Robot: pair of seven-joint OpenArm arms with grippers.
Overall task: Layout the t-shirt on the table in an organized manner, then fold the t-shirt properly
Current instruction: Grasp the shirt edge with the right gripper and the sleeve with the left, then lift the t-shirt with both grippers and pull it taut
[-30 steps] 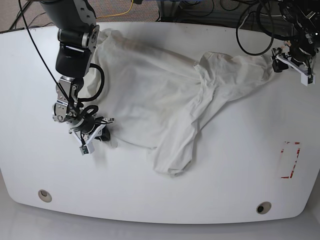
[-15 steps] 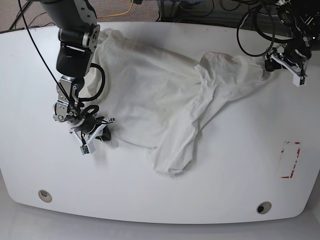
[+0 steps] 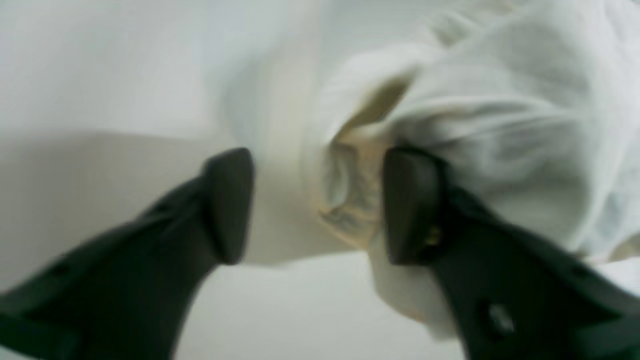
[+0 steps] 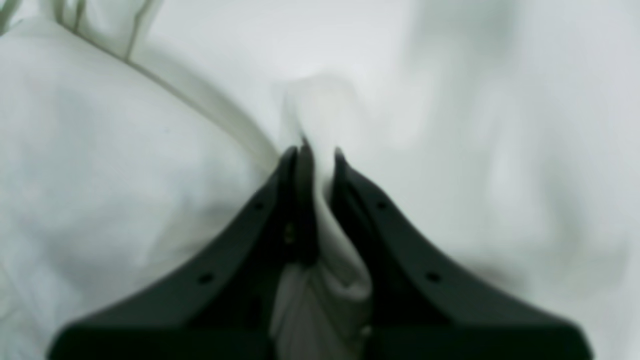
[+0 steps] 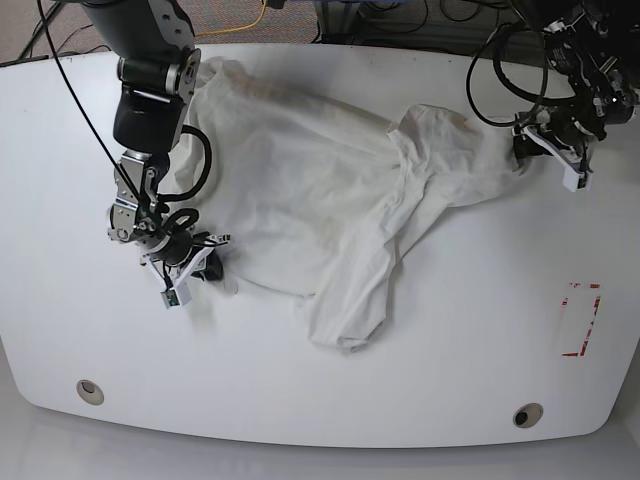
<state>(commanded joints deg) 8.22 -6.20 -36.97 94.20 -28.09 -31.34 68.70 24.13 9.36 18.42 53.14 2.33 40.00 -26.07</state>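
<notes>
On the table (image 5: 420,340), crumpled t-shirt (image 5: 320,200), right gripper (image 4: 317,155) pinching its edge, left gripper (image 3: 320,205) spread, seemingly around a fold.

The t-shirt (image 5: 330,190) is off-white all over its visible side, with no print showing, and in the blurred left wrist view a fold near the fingertips looks faintly yellowish-tan, perhaps only shadow. The table (image 5: 450,330) is glossy white, carrying a red-outlined mark (image 5: 580,320) near one edge and two round grey grommet holes (image 5: 89,390) along the near edge. Both grippers, the left gripper (image 3: 317,205) and the right gripper (image 4: 320,155), have black fingers, and the arm (image 5: 150,90) on the base view's left is black with silver-grey joints.
</notes>
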